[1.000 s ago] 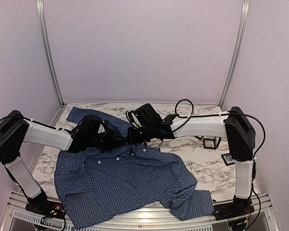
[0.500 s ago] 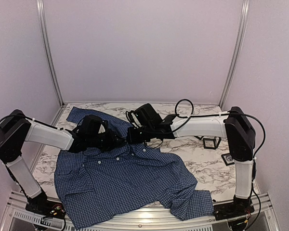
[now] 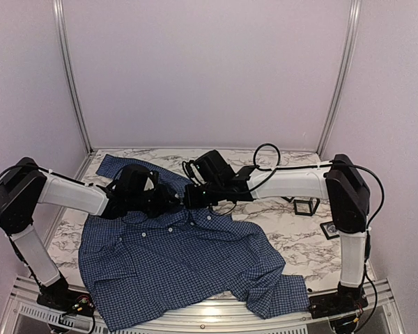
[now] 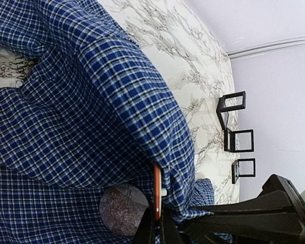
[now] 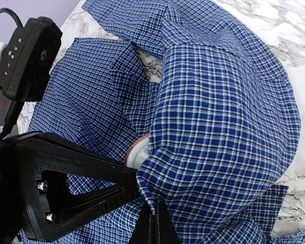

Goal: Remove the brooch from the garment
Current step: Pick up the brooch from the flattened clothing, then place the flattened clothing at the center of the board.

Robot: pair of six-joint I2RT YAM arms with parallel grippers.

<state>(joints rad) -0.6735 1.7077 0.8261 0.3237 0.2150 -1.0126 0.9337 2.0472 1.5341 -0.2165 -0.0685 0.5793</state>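
Both grippers sat at the shirt's (image 3: 181, 257) 12 o'clock end, the left gripper (image 4: 156, 224) clenched on the brooch (image 5: 137, 151), the right gripper (image 5: 153, 223) pinching shirt cloth at the brooch's 3 o'clock, so the grasp looked made, while the brooch, half under a fold, seemed not yet pulled free.

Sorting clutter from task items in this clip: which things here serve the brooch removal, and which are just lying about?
In the job: brooch, shirt, left pincer (on brooch), right pincer (on shirt).
Lying about: black frames on the marble table.
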